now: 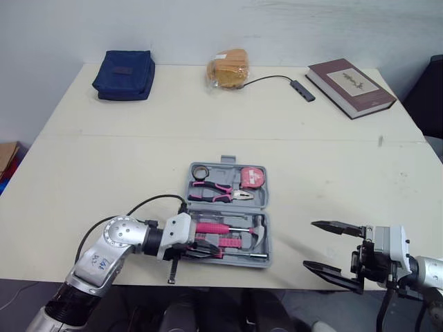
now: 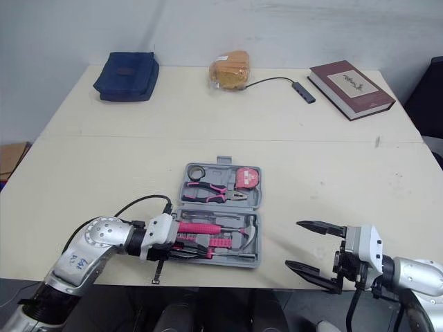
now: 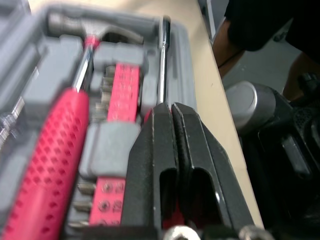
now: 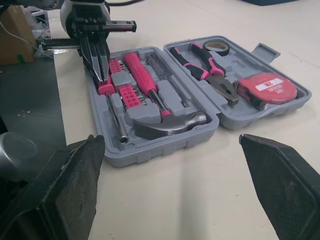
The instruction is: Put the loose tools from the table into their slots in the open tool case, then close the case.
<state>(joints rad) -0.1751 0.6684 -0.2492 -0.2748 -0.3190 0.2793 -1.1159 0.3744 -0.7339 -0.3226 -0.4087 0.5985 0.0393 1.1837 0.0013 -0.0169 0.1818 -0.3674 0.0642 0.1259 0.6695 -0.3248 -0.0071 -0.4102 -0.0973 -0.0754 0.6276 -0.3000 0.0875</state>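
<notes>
The grey tool case (image 1: pixel 266 207) lies open near the table's front edge. Its far half holds pink-handled pliers (image 1: pixel 218 191), a tape measure (image 1: pixel 252 177) and a tape roll (image 1: pixel 201 171). Its near half holds a hammer (image 4: pixel 170 124), a pink-handled screwdriver (image 4: pixel 142 75), a pink bit holder (image 3: pixel 122 90) and a metal bar. My left gripper (image 3: pixel 172 107) is shut, its tips pointing right over the near half's front left part beside the bit holder; nothing visible between the fingers. My right gripper (image 1: pixel 311 243) stands wide open and empty, to the right of the case at the table's front.
Along the far edge lie a blue pouch (image 1: pixel 124 75), a bagged bread roll (image 1: pixel 228 68), a small hub on a black cable (image 1: pixel 302 90) and a dark red book (image 1: pixel 349 86). The case sits close to the table's front edge.
</notes>
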